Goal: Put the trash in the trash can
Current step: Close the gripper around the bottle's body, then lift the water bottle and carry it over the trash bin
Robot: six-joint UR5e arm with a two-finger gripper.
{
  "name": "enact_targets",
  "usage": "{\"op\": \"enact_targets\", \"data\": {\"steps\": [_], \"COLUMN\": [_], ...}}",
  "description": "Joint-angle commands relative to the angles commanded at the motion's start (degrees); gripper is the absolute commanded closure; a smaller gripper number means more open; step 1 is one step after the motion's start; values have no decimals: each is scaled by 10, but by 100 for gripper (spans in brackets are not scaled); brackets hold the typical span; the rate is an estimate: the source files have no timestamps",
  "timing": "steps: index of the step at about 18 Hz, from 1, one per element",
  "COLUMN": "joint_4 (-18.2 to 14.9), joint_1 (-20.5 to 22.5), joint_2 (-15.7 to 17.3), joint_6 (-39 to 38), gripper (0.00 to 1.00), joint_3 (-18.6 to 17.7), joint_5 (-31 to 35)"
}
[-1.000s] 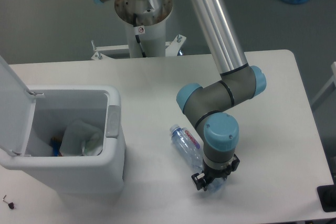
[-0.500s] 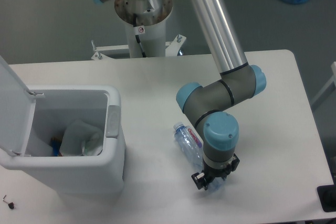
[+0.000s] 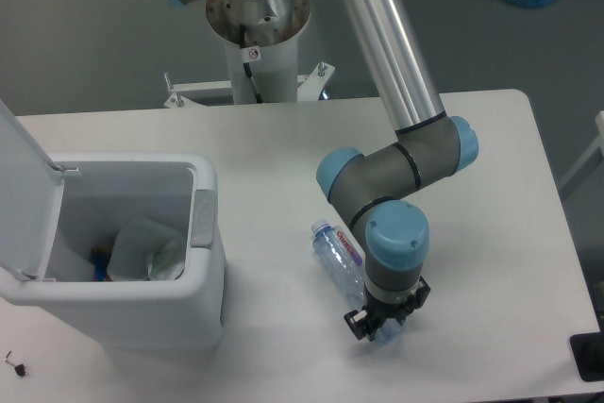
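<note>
The gripper (image 3: 381, 327) points down at the base end of the clear bottle (image 3: 338, 253) lying on the table (image 3: 491, 186); its grip cannot be judged; the open trash can (image 3: 203, 261) stands well left, crumpled paper (image 3: 146, 250) inside.

bottle (image 3: 338, 254) label red-and-white, print unreadable; no legible text elsewhere

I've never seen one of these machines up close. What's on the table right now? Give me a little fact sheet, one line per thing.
bottle: clear plastic, red-and-white label, lying on the table, cap end pointing toward the bin
hand: down at the bottle's bottom end; grip hidden by the wrist, so open or shut is unclear
trash can: white, at the table's left, lid flipped up
inside the bin: crumpled white paper and something blue beside it
table: white, otherwise bare around the arm
</note>
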Motion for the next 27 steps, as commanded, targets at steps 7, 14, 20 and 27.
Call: {"op": "enact_targets", "data": {"steps": [7,14,20,27], "joint_4": [1,4,40,68], "joint_1": [-2,2,3,-3], "joint_2": [30,76,122,206], "joint_6": [5,5,3,17], "gripper": [40,41,41,41], "joint_3": [3,39,97,105], "joint_5": [-5,-25,-114,-217]}}
